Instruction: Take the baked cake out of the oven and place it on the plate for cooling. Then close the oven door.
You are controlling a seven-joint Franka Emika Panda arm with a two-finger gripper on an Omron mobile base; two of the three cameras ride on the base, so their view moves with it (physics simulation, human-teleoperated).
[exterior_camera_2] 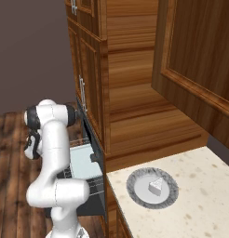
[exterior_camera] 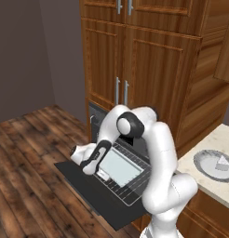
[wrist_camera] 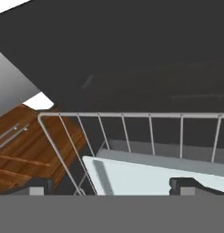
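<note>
Cake: the small white wedge sits on the plate, a little right of the plate's middle, on the pale stone counter beside the oven — also seen at the right edge of the left base view.
Plate: bare counter lies open on its right and front; the counter's left edge is just beside its rim.
Oven door: the dark panel lies folded down flat over the wood floor, its front edge out in free space.
Rack and tray: a wire rack is pulled out over the door, with the pale baking tray lying on it.
Gripper: it hangs low over the tray's left end; finger tips spread wide apart, holding nothing.
Writing: no lettering can be read on the oven or the cupboards.
</note>
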